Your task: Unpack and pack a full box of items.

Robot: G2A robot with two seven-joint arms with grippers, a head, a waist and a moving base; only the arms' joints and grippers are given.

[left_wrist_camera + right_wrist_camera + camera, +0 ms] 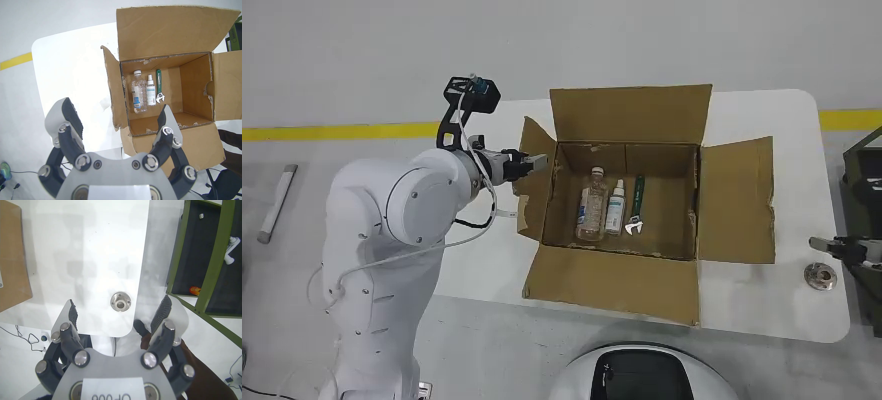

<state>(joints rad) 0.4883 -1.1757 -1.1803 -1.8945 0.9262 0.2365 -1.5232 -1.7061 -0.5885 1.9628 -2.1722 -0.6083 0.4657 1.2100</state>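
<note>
The cardboard box (612,283) stands open near the middle of the white table (762,290), all four flaps folded outward. In the top view, three items lie side by side on its floor, crowded toward the 9 o'clock wall. They are a clear plastic bottle (592,205), a small white spray bottle (616,208) just at its 3 o'clock side, and then a green-handled adjustable wrench (637,205) with its jaw end pointing to 6 o'clock. The rest of the box floor is bare cardboard. The left gripper (115,106) hangs at about 9 o'clock from the box, just beside the torn side flap, with its fingers spread apart and nothing between them. Well apart, at about 4 o'clock from the box and near the table's edge, sits a small round metal flange (820,276). The right gripper (119,301) hovers over that corner, its fingers likewise apart and empty. A dark green rack (206,262) stands off the table at 3 o'clock.
</note>
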